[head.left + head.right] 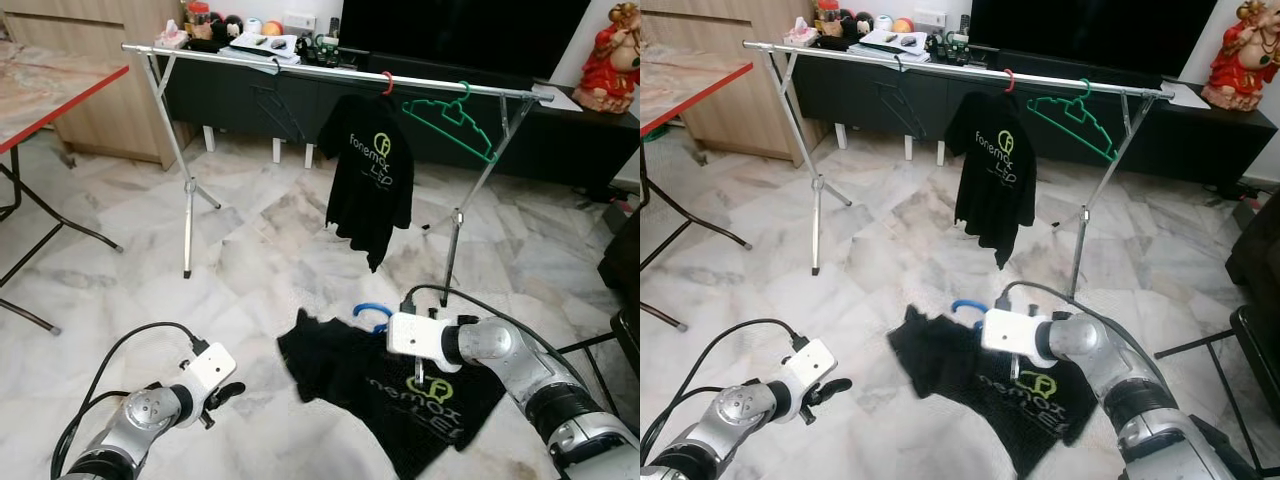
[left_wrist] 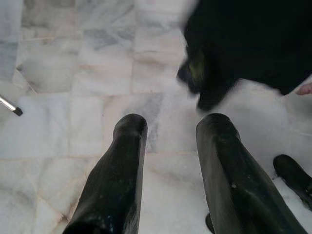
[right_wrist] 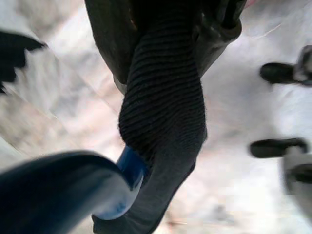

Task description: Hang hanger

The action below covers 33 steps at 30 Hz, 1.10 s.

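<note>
Two silver arms reach in low in the left eye view: the left gripper (image 1: pixel 228 392) hangs over bare marble floor (image 1: pixel 250 240), holding nothing, while the right gripper (image 1: pixel 418 382) points down into a black T-shirt (image 1: pixel 400 385) lying on the floor, a blue hanger (image 1: pixel 372 313) hooking out of its collar just beside the white wrist block. Beyond stands a metal clothes rail (image 1: pixel 330 70) on tripod legs, carrying a dark hanger (image 1: pixel 280 105), a second black shirt (image 1: pixel 368 170) on a red hook, and a bare green hanger (image 1: pixel 450 120). Behind the rail runs a low dark cabinet (image 1: pixel 230 90), and a red-edged table (image 1: pixel 50 90) sits at the left. From the left wrist view, the two black fingers (image 2: pixel 117 170) stand apart with only pale tile between them, the shirt's hem (image 2: pixel 243 48) well ahead. From the right wrist view, ribbed collar fabric (image 3: pixel 163 97) is bunched right at the finger tips, which stand apart on either side of it, with the blue hanger's curve (image 3: pixel 63 190) passing under the cloth.
</note>
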Available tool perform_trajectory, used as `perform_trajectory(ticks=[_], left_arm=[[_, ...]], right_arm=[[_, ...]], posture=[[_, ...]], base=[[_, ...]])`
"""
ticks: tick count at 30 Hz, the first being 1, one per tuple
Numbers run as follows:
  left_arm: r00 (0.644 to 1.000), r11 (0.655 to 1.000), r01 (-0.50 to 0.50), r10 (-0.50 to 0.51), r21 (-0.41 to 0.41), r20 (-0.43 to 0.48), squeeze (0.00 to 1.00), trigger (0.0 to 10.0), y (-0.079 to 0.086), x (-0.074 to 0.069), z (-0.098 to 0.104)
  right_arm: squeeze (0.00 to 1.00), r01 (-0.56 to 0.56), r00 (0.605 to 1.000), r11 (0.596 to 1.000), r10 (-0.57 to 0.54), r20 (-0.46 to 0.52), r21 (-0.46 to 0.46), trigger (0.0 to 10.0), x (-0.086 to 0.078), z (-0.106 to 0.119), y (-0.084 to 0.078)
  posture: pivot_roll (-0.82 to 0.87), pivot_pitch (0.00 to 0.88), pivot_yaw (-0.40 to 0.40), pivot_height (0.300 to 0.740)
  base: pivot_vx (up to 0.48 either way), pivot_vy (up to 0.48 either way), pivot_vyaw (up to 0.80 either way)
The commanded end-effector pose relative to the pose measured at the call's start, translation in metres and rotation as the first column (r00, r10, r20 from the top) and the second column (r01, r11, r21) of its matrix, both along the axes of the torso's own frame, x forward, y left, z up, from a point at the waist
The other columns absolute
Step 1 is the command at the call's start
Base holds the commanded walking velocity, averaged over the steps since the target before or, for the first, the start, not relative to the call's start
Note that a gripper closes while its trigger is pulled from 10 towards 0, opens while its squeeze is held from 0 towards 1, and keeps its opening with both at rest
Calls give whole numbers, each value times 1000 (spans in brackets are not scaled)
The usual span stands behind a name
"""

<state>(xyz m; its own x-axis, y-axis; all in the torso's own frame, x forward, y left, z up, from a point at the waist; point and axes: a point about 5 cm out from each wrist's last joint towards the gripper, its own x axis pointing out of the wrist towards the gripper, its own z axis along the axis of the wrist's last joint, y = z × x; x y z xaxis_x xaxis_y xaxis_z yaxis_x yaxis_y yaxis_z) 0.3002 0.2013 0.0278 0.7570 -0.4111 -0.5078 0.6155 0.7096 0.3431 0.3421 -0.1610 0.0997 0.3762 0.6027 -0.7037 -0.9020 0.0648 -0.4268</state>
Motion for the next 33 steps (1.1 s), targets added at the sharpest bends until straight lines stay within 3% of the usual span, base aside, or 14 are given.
perform_trajectory(ticks=[1,6,7,8,9,14,17,20,23,26,29,31,33], left_arm=[[999,1000,27,-26,-8,32,1000,10000,-6,4,5],[997,999,38,-37,-21,68,1000,10000,-9,7,10],[997,999,44,-43,-23,69,573,10000,-10,7,10],[997,999,44,-43,-23,69,573,10000,-10,7,10],[995,997,72,-70,-27,67,0,10000,-12,6,11],[992,994,99,-96,-35,77,0,10000,-15,7,14],[978,982,188,-186,-12,89,0,10000,-21,10,21],[947,948,312,-315,58,64,0,10000,-26,8,23],[940,940,332,-337,80,57,0,10000,-26,8,24],[907,897,398,-416,191,65,0,10000,-25,8,27],[878,852,449,-477,269,47,0,10000,-22,6,27],[844,799,503,-536,328,11,0,10000,-19,1,24],[833,783,518,-553,343,5,0,10000,-19,-1,23]], right_arm=[[0,-35,999,998,35,-8,-45,10000,-2,0,-5],[0,-47,999,994,48,7,-98,10000,-1,-2,-7],[0,-51,999,994,52,11,-96,10000,-1,-1,-6],[0,-51,999,994,52,11,-96,10000,-1,-1,-6],[0,-74,997,994,76,24,-79,10000,-1,1,-1],[0,-123,992,990,126,33,-64,10000,-2,3,4],[0,-197,977,976,203,65,-89,10000,-5,3,11],[0,-249,957,954,269,106,-166,10000,-6,0,14],[0,-255,954,950,278,117,-181,10000,-6,0,14],[0,-290,918,915,348,187,-281,10000,-5,-3,15],[0,-315,889,892,397,227,-325,10000,-6,-4,15],[0,-330,860,875,433,270,-354,10000,-5,-3,15],[0,-335,848,870,445,287,-361,10000,-5,-2,16]], posture=[[-4,86,-121,740],[-3,85,-124,740],[-3,85,-124,740],[-3,85,-124,740],[-4,83,-125,740],[-4,81,-125,740],[-5,77,-125,740],[-5,70,-125,740],[-5,70,-125,740],[-3,61,-127,740],[-3,58,-127,740],[-5,55,-128,740],[-6,55,-128,740]], base=[[0,0,0],[0,0,0],[0,0,0],[0,0,0],[0,0,0],[0,0,0],[0,0,0],[0,0,0],[0,0,0],[0,0,0],[0,0,0],[0,0,0],[0,0,0]])
